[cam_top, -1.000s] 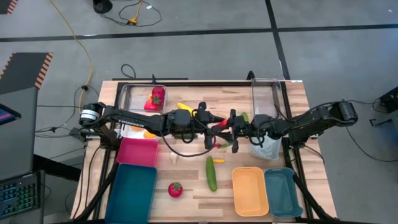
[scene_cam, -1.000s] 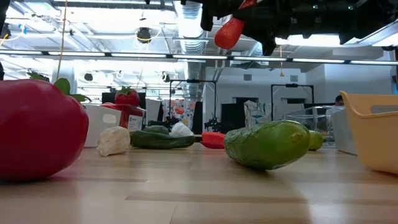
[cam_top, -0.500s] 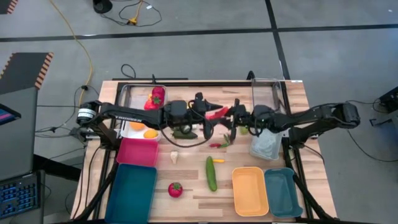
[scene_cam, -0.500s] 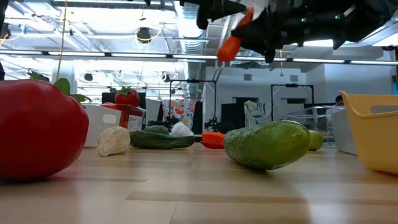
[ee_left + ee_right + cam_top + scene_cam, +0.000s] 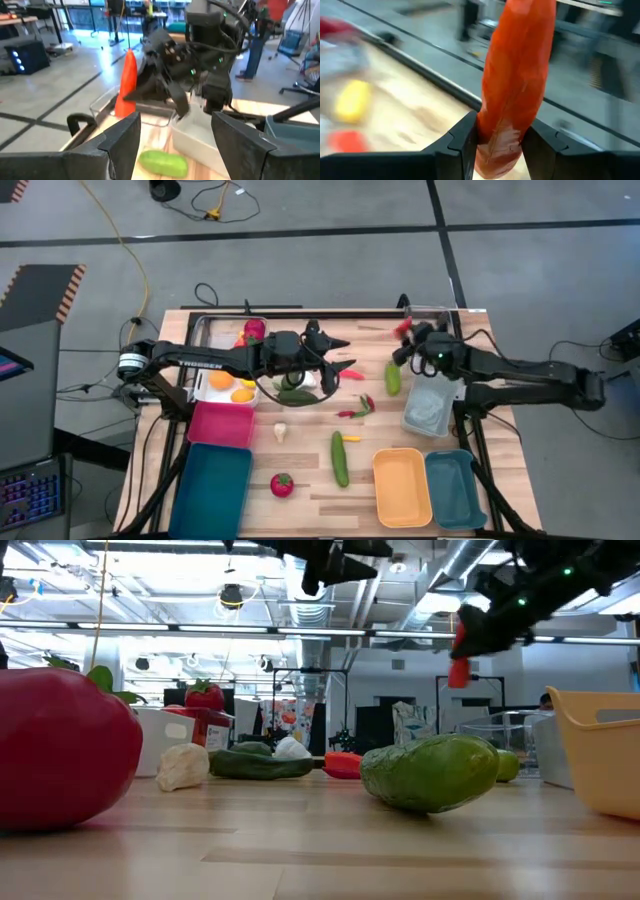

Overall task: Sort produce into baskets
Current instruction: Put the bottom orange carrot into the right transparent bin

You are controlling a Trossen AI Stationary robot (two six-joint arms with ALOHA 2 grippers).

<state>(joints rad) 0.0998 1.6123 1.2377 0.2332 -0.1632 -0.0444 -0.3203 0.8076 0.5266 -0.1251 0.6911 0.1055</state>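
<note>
Gripping a long orange-red toy chilli (image 5: 515,75) between its two dark fingers (image 5: 462,142), the right gripper (image 5: 408,340) is hanging in the air near the far right part of the wooden table (image 5: 310,490), just beside the clear rectangular plastic tray (image 5: 428,330) at the far edge. Its jaws are standing narrow, pinching the chilli near its lower end, so most of the vegetable is sticking up and out past the fingertips.

To do this step well, the arm probably needs to be carrying the chilli fully over the chosen tray before letting go, and lowering it close to the tray floor. Because the grip is sitting near one end, the chilli may be swinging or tipping as the jaws part, so a slow release looks wise. Which tray is meant I cannot tell for sure; the clear one beside the gripper seems the likeliest.

Over the middle of the table, the left gripper (image 5: 335,358) is hovering with its fingers (image 5: 125,137) spread moderately wide and nothing between them, pointing toward the right arm.

Much produce is lying loose on the table: a long green toy cucumber (image 5: 340,458), a round red toy tomato (image 5: 282,484), a small white toy garlic bulb (image 5: 280,432) and a short green toy gherkin (image 5: 393,377). An orange-yellow plastic tray (image 5: 402,487) is sitting unfilled at the near edge.
</note>
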